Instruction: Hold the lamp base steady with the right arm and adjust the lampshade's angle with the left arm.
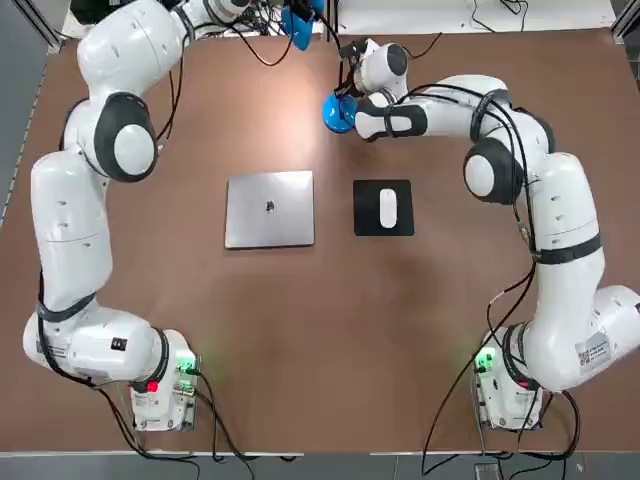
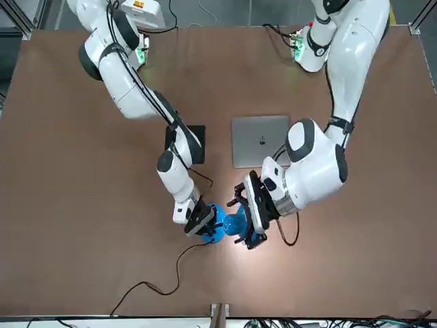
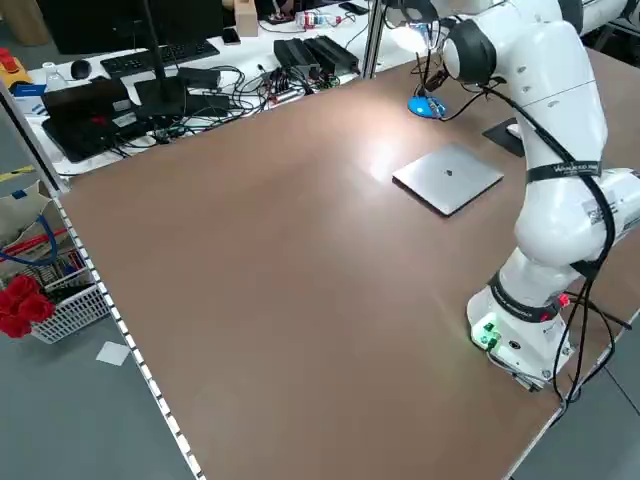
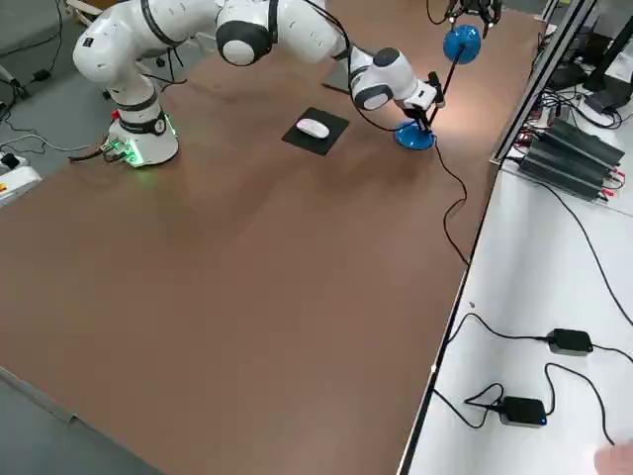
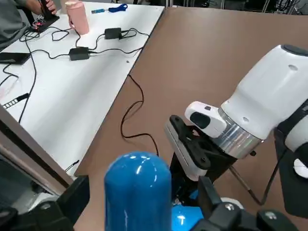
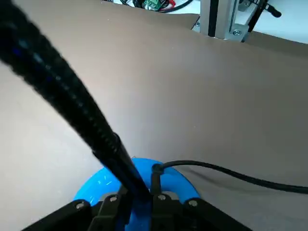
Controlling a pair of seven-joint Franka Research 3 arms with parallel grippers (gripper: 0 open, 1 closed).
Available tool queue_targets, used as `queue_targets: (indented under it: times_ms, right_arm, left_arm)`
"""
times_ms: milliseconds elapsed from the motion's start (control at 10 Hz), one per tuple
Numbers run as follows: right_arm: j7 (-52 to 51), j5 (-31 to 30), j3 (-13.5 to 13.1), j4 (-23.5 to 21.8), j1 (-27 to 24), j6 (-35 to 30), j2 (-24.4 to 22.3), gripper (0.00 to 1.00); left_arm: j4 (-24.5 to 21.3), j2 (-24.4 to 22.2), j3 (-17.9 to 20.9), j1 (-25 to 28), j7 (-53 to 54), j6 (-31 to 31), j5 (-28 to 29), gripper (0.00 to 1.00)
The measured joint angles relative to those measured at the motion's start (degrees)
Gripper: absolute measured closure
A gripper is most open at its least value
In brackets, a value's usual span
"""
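The blue lamp base (image 2: 213,234) sits near the table's far edge, its black gooseneck (image 6: 72,101) rising from it. My right gripper (image 2: 199,222) is down at the base (image 6: 144,175), shut on the foot of the gooseneck, also seen as the right gripper (image 1: 345,100) from above. The blue lampshade (image 5: 138,190) stands between the fingers of my left gripper (image 2: 247,220). That gripper is open, with a gap showing on either side of the shade. From the right side, the lampshade (image 4: 462,45) hangs above the lamp base (image 4: 413,137).
A closed grey laptop (image 1: 270,208) and a white mouse (image 1: 388,208) on a black pad (image 1: 383,228) lie mid-table. The lamp's black cable (image 2: 157,287) trails over the far edge. A white bench (image 4: 554,297) with adapters and cables borders that edge.
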Motion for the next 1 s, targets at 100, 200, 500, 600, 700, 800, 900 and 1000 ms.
queue_targets:
  times_ms: [100, 200, 500, 600, 700, 800, 900, 1000]
  right_arm:
    - [0.0, 0.0, -0.1, 0.0, 0.0, 0.0, 0.0, 0.79]
    - [0.0, 0.0, -0.1, 0.0, 0.1, 0.1, 0.0, 0.79]
    - [0.0, 0.0, -0.3, 0.0, 0.2, 0.2, 0.0, 0.79]
    - [0.0, 0.0, -0.4, 0.0, 0.3, 0.2, 0.0, 0.79]
    - [0.0, 0.0, -0.4, 0.0, 0.3, 0.3, 0.0, 0.79]
    - [0.0, 0.0, -0.5, 0.0, 0.3, 0.3, 0.0, 0.79]
    - [0.0, 0.0, -0.5, 0.0, 0.4, 0.4, 0.0, 0.79]
    - [0.0, 0.0, -0.5, 0.0, 0.4, 0.4, 0.0, 0.79]
  left_arm:
    - [0.0, 0.2, 0.0, -0.1, 0.7, 0.0, 0.0, 0.01]
    - [0.0, 0.2, 0.1, -0.1, 1.8, 0.0, 0.0, 0.01]
    - [0.0, 0.3, 0.1, -0.1, 3.7, -0.5, 0.0, 0.02]
    - [0.0, 0.4, 0.1, -0.1, 3.7, -0.7, 0.0, 0.02]
    - [0.0, 0.6, 0.1, -0.1, 3.7, -0.8, 0.0, 0.02]
    - [0.0, 0.8, 0.1, -0.1, 3.7, -0.8, 0.0, 0.02]
    - [0.0, 0.9, 0.1, -0.1, 3.7, -0.8, 0.0, 0.02]
    - [0.0, 1.1, 0.1, -0.1, 3.7, -0.9, 0.0, 0.02]
